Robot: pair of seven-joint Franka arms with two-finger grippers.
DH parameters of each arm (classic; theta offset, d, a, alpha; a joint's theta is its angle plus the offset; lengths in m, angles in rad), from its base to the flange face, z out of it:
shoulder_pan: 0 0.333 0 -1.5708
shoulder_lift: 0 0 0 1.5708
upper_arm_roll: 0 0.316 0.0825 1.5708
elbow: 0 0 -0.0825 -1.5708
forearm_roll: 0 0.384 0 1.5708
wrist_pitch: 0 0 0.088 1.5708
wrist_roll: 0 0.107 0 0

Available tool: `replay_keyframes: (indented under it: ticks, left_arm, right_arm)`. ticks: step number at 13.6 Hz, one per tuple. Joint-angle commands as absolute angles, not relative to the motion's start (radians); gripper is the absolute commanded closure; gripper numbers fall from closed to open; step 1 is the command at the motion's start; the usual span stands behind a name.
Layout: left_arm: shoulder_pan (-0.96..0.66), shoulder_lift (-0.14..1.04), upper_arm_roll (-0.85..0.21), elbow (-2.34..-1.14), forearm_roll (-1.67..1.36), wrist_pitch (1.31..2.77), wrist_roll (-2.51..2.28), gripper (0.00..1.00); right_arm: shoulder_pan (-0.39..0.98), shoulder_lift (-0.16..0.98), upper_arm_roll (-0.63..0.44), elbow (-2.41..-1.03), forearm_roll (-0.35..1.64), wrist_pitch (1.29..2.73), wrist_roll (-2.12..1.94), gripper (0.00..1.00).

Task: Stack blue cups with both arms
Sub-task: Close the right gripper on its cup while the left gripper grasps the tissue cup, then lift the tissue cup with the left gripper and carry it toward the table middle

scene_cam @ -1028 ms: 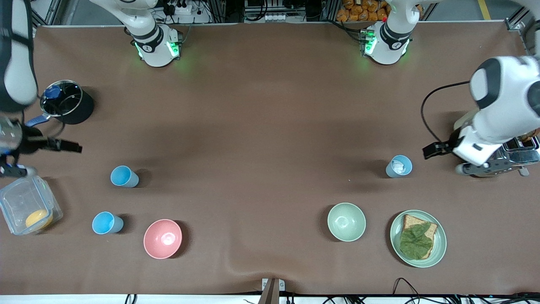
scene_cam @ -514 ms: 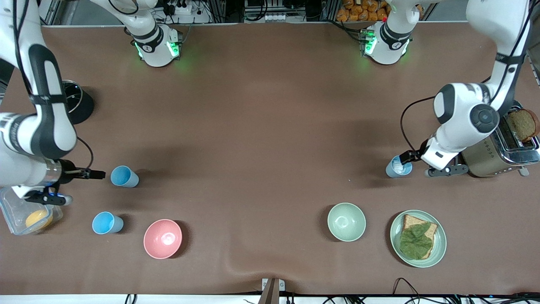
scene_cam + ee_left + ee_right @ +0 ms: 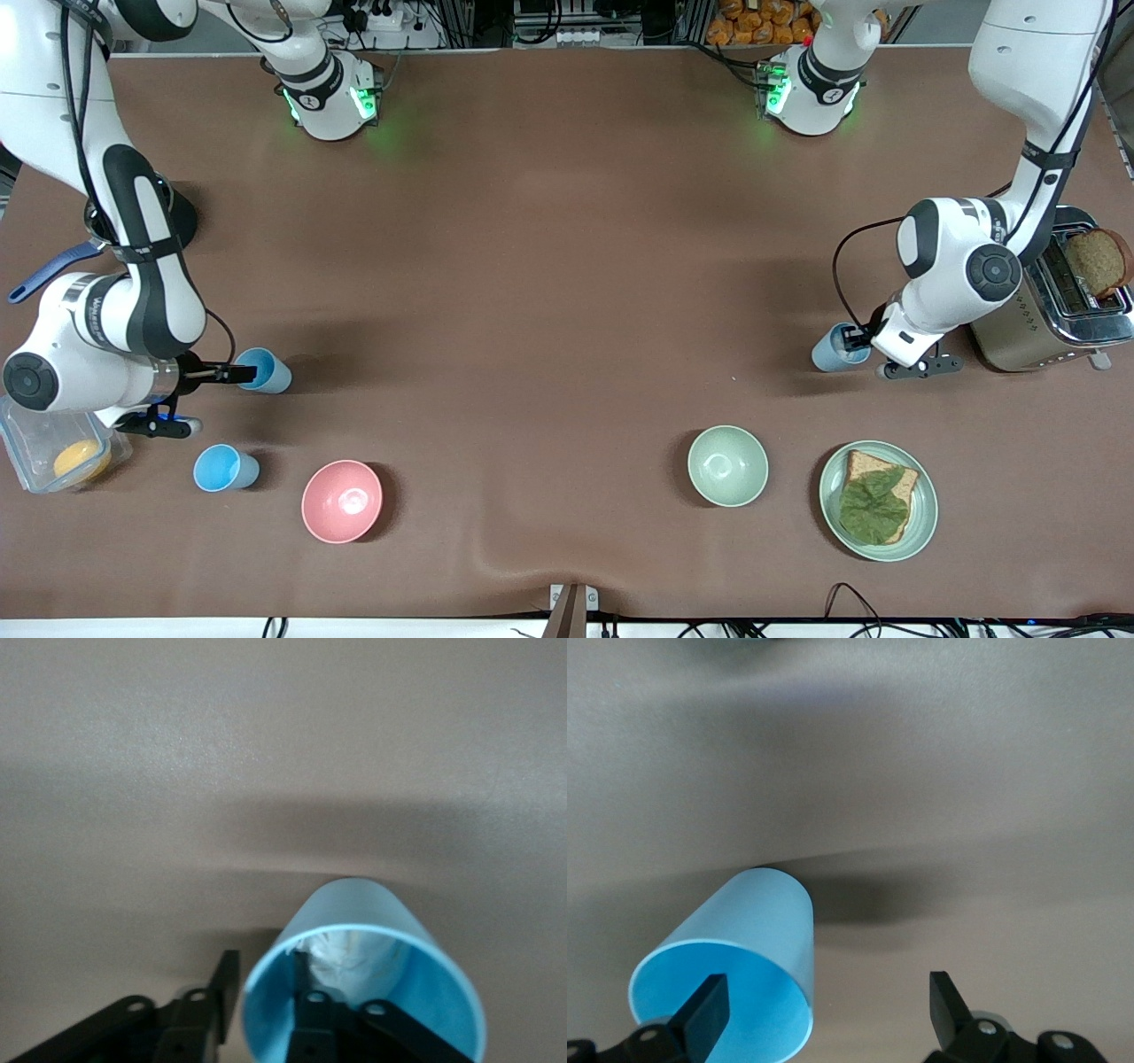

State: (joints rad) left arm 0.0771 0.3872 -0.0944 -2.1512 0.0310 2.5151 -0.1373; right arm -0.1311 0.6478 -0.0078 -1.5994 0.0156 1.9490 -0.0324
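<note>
A sky-blue cup (image 3: pixel 268 371) stands upright toward the right arm's end of the table. My right gripper (image 3: pixel 237 374) is open at its rim. In the right wrist view one finger is inside the cup (image 3: pixel 744 939) and the other outside, so the right gripper (image 3: pixel 828 1005) straddles the wall. A paler grey-blue cup (image 3: pixel 831 349) stands beside the toaster. My left gripper (image 3: pixel 858 339) is at its rim. In the left wrist view one finger is inside this cup (image 3: pixel 354 921), which has something whitish in it, and one is outside. The left gripper (image 3: pixel 270 992) is narrowly open.
Another sky-blue cup (image 3: pixel 226 468) and a pink bowl (image 3: pixel 342 501) stand nearer the front camera. A pale green bowl (image 3: pixel 727 465), a plate with bread and lettuce (image 3: pixel 921 523), a toaster (image 3: pixel 1019 332), a clear container (image 3: pixel 27 434) and a black pot (image 3: pixel 177 217) are also on the table.
Both arms have swung in and down. The right gripper has reached the sky-blue cup's rim, and the left gripper has reached the pale cup's rim. The cups have not moved.
</note>
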Motion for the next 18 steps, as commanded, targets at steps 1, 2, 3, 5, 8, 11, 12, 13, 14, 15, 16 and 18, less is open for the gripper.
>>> replay_keyframes:
  ticks: [1,2,3,5,8,11,12,13,14,15,16,18]
  left_arm:
    - [0.08,0.371,-0.101,-2.126,0.038,2.516,-0.115,1.0]
    - [0.077,0.358,-0.107,-2.119,0.038,2.508,-0.12,1.0]
    - [0.072,0.341,-0.118,-2.114,0.037,2.476,-0.118,1.0]
    - [0.078,0.315,-0.184,-2.073,0.022,2.393,-0.13,1.0]
    - [0.068,0.324,-0.308,-2.011,-0.011,2.365,-0.245,1.0]
    - [-0.041,0.408,-0.365,-1.927,-0.008,2.364,-0.484,1.0]
    - [-0.104,0.44,-0.364,-1.886,-0.003,2.364,-0.568,1.0]
    - [-0.174,0.472,-0.359,-1.852,0.003,2.364,-0.666,1.0]
    - [-0.233,0.506,-0.354,-1.823,0.011,2.364,-0.771,1.0]
    - [-0.28,0.538,-0.353,-1.797,0.037,2.364,-0.857,1.0]
    - [-0.325,0.566,-0.353,-1.763,0.066,2.364,-0.929,1.0]
    - [-0.4,0.621,-0.353,-1.712,0.097,2.364,-1.029,1.0]
  right_arm:
    - [-0.121,0.656,-0.006,-1.595,0.026,1.94,-0.029,0.0]
    - [-0.121,0.66,-0.006,-1.595,0.026,1.94,-0.029,0.0]
    - [-0.123,0.66,-0.006,-1.603,0.026,1.948,-0.04,0.19]
    - [-0.124,0.66,-0.005,-1.605,0.028,1.95,-0.069,0.38]
    - [-0.12,0.667,-0.005,-1.605,0.038,1.95,-0.067,1.0]
    - [-0.115,0.666,-0.005,-1.6,0.04,1.95,-0.069,1.0]
    - [-0.114,0.657,-0.002,-1.597,0.044,1.945,-0.069,1.0]
    - [-0.107,0.644,0.002,-1.594,0.049,1.937,-0.068,1.0]
    - [-0.107,0.623,0.014,-1.595,0.052,1.934,-0.067,1.0]
    - [-0.107,0.611,0.018,-1.594,0.057,1.922,-0.064,1.0]
    - [-0.106,0.604,0.024,-1.589,0.057,1.892,-0.06,1.0]
    - [-0.1,0.585,0.052,-1.563,0.057,1.836,-0.048,1.0]
